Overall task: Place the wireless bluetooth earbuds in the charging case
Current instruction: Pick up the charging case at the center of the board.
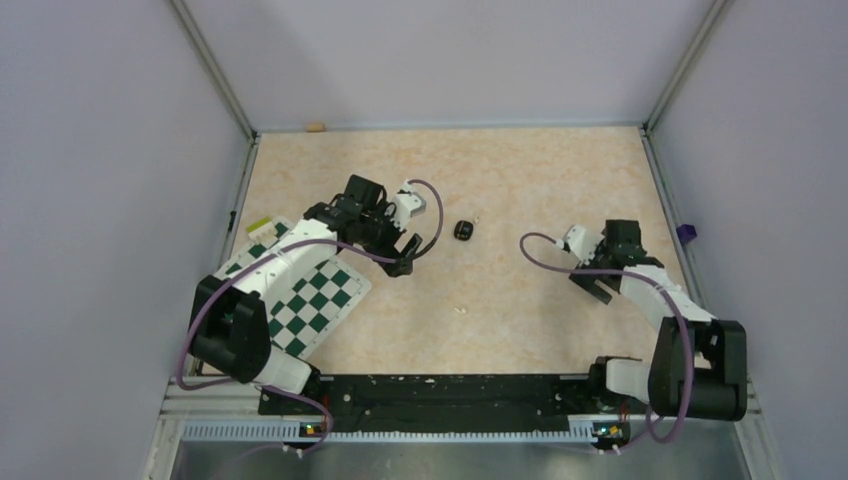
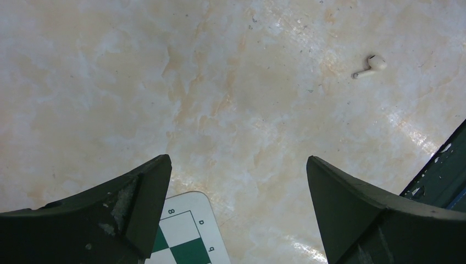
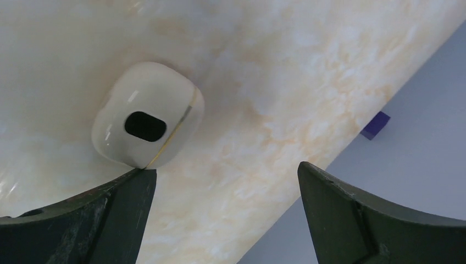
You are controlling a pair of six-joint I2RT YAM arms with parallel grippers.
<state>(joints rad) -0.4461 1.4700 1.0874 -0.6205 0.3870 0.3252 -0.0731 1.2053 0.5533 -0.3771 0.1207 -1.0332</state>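
- Judging by both sets of fingers hanging empty, the step in hand looks like the first pickup; no earbud shows in the case.
- The left fingers [image 2: 132, 203] stand wide apart over bare tabletop [image 2: 110, 82], just off the corner of the chequered mat [image 2: 187, 231], gripping nothing.
- A white earbud [image 2: 371, 64] with a short stem lies flat in the middle stretch toward the near edge, well off the line between those fingers.
- The fingers should swing across until the earbud sits midway between the tips, then lower. Pinching the bulb is the safer hold, since the thin stem would likely roll or flick away.
- The right fingers [image 3: 351, 220] are equally wide apart and empty.
- The charging case [image 3: 145, 124] lies toward the right edge, just beside one tip rather than between the two. Whether they touch cannot be told.
- A thin seam suggests the lid is shut, so it probably needs opening and steadying first.
- A small black piece [image 1: 463, 230] lies mid-tabletop, too small to tell whether it is a second earbud.
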